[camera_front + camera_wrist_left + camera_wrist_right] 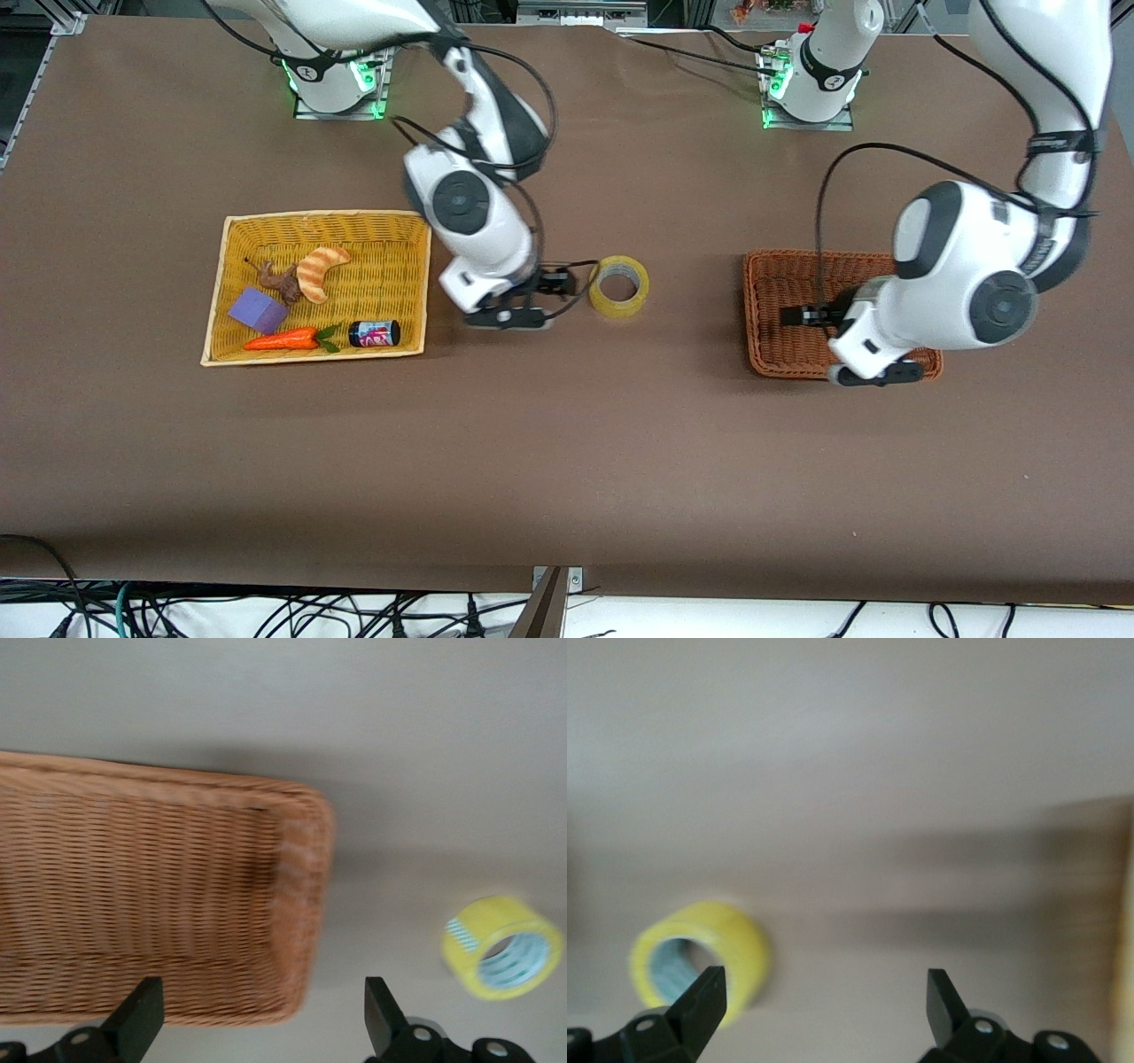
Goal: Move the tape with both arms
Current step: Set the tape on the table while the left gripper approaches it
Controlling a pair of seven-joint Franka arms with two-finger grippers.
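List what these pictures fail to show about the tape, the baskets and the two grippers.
- Tape: no view shows whether its loose end is stuck down; too small in the front view, blurred in both wrist views.
- Brown basket: its floor is partly hidden by the left arm in the front view.
- Left gripper: open, over the brown basket; its body is cut off by the frame edge.
- Right gripper: open beside the tape; the label of the small can in the yellow basket is too small to read.

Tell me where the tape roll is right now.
The tape lies on the bare table between the yellow basket and the brown basket, just beside the open right pincer.
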